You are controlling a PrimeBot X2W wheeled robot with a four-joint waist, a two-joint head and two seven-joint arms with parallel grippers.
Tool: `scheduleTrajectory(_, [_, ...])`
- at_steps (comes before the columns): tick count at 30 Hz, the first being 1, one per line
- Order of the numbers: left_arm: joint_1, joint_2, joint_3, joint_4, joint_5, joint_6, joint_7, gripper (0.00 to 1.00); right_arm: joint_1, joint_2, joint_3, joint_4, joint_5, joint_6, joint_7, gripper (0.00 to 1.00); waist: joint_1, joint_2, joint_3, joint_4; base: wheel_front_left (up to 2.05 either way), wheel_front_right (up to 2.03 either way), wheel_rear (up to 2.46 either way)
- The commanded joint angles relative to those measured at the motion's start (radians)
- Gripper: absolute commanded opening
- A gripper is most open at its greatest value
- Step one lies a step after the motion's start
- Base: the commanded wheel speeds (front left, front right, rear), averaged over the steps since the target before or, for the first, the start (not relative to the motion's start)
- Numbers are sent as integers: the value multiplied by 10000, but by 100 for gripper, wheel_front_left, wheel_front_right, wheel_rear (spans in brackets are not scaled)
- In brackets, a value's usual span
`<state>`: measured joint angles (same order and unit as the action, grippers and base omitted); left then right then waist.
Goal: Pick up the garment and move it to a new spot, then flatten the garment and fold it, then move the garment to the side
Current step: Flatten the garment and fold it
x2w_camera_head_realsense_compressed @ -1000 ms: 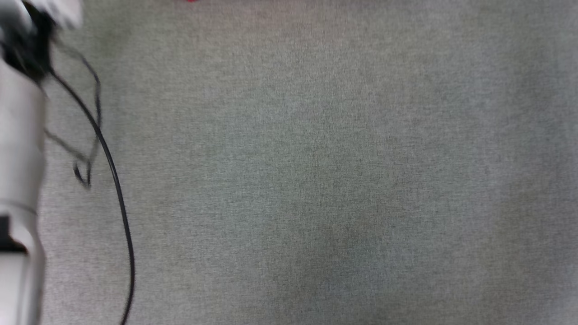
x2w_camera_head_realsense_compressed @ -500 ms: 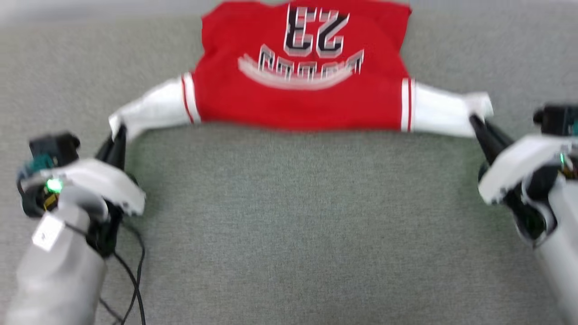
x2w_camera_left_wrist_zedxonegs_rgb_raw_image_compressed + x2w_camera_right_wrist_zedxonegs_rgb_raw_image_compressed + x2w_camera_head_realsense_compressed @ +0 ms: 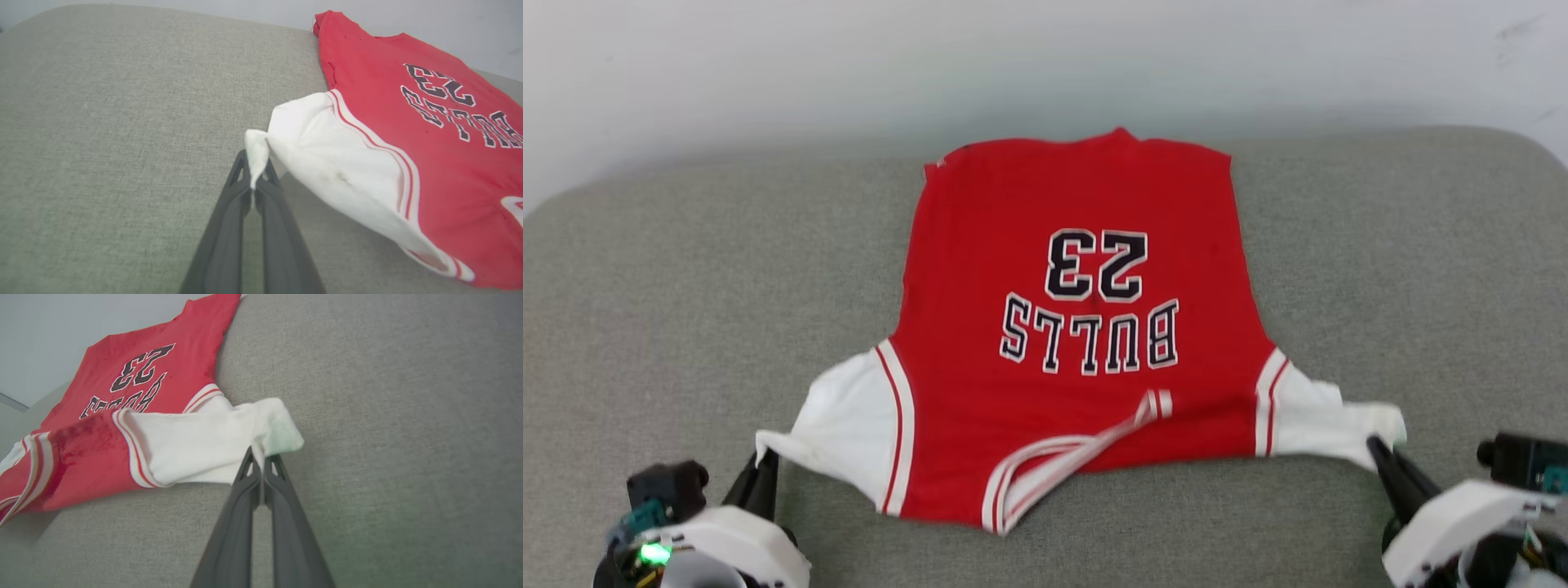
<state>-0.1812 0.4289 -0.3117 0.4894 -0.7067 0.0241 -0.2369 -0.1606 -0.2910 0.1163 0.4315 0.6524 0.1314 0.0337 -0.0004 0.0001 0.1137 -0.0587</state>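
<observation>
The garment (image 3: 1078,327), a red soft-fabric jersey with white short sleeves, striped trim and the upside-down lettering "BULLS 23", lies face up on a grey woven cushion (image 3: 686,286), with a pale wall (image 3: 849,65) beyond it. Its body runs lengthwise straight away from the robot, hem at the far end near the wall and neckline at the near edge. There the striped collar trim (image 3: 1062,461) sits rumpled and slanted instead of flat. The line that matters runs across this axis, from sleeve to sleeve. The left gripper (image 3: 762,472) has its two dark fingers pressed together on the very tip of the left-side sleeve (image 3: 327,151), and the right gripper (image 3: 1376,451) pinches the tip of the right-side sleeve (image 3: 196,449) in the same way. Each arm thus holds the sleeve on its own side, and neither is nearer than the other. From both sets of fingers the jersey lies ahead and inward, so the cloth spans the gap between them. The wrist views show the sleeve ends raised a little off the cushion while the red body rests on it. Judging from this, any drag, lift or spreading pull should keep both grippers level and moving together, or the body will skew and the collar will bunch further.
</observation>
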Motion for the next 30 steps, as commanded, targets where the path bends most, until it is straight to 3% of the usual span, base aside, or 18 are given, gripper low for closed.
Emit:
scheduleTrajectory(1, [565, 70, 43, -425, -20, 271, 84, 0, 732, 187, -390, -272, -170, -14, 106, 0, 4, -1, -365, 22, 0, 0, 0])
scheduleTrajectory(6, [1946, 236, 129, -1599, -194, 851, 383, 0, 2127, 739, -1243, -1011, -603, -14, 569, 0, 4, -1, -665, 78, 0, 0, 0])
scheduleTrajectory(11, [2716, 422, 44, -2355, -180, 1071, 601, 0, 2854, 1267, -1863, -1632, -994, -14, 1000, 0, 4, -1, -668, 189, 0, 0, 0])
scheduleTrajectory(12, [2786, 465, -20, -2463, -86, 1104, 613, 0, 2934, 1284, -1960, -1652, -1152, -14, 1093, 12, 4, -1, -642, 221, 0, 0, 0])
scheduleTrajectory(13, [2786, 465, -20, -2463, -86, 1104, 613, 0, 2934, 1284, -1960, -1652, -1152, -14, 1093, 12, 4, -1, -642, 221, 0, 0, 0])
scheduleTrajectory(14, [2808, 455, -69, -2565, -41, 1148, 581, 0, 2960, 1329, -2071, -1723, -1257, -14, 1083, 36, 4, -1, -616, 253, 0, 0, 0])
scheduleTrajectory(15, [2817, 436, -147, -2683, 58, 1179, 558, 0, 2935, 1442, -2191, -1766, -1266, -14, 1073, 50, 4, -1, -585, 286, 0, 0, 0])
scheduleTrajectory(16, [2815, 456, -226, -2781, 169, 1195, 530, 0, 2889, 1527, -2253, -1801, -1258, -14, 1103, 100, 4, -1, -554, 312, 0, 0, 0])
scheduleTrajectory(23, [2343, 219, -502, -3482, 683, 1370, 220, 0, 1769, 1179, -3049, -1995, -1710, -11, 776, 100, 4, -1, -66, 679, 0, 0, 0])
scheduleTrajectory(30, [1667, -69, -465, -4358, 1184, 1597, -87, 0, -1095, 506, -3903, -1062, -1820, -11, 1397, 100, 4, -1, 1065, 1227, 0, 0, 0])
